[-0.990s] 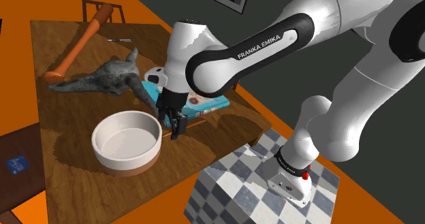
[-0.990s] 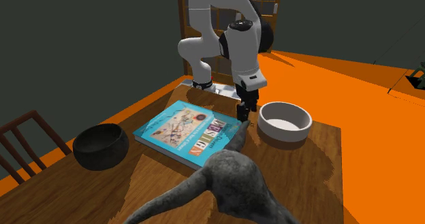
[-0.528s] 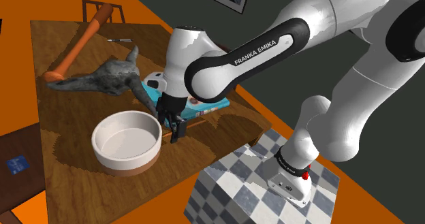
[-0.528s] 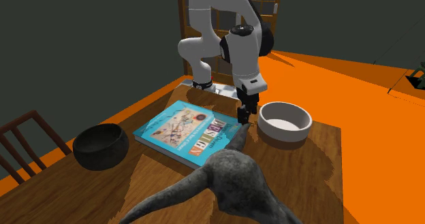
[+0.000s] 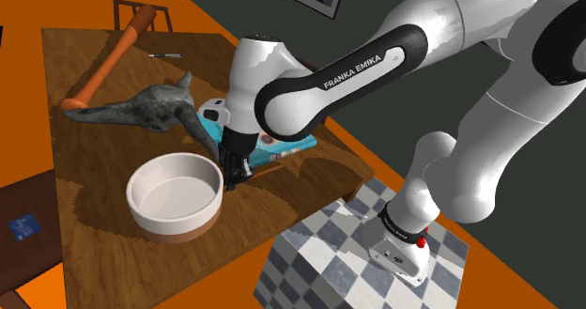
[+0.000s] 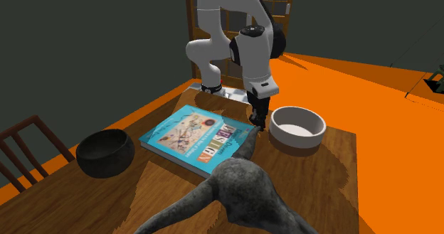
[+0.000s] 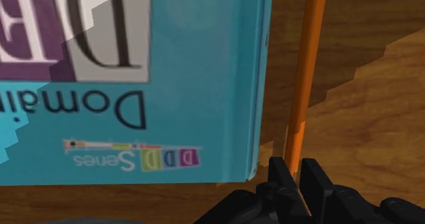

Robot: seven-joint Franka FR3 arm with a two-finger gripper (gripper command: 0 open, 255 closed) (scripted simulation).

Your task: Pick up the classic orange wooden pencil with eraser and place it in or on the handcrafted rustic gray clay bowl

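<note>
An orange pencil (image 7: pixel 305 73) lies on the wooden table (image 7: pixel 371 114) right beside the edge of a teal book (image 7: pixel 184 86). My gripper (image 7: pixel 294 180) is down at the table and shut on the pencil, whose shaft runs out from between the fingertips. In the shoulder view the gripper (image 5: pixel 233 170) sits between the book (image 5: pixel 282 146) and a white bowl (image 5: pixel 175 196). The dark grey bowl (image 6: pixel 105 153) stands on the far side of the book (image 6: pixel 196 138) from the gripper (image 6: pixel 260 124), near the second exterior view's left.
A grey horned skull-like figure (image 6: pixel 238 190) lies close to the book, its horn tip near the gripper. The white bowl (image 6: pixel 297 126) is right beside the gripper. An orange long-handled tool (image 5: pixel 108 63) and a small pen (image 5: pixel 164 54) lie at the table's far end.
The gripper has come down a little to the table and its fingers, apart before, have shut on the pencil.
</note>
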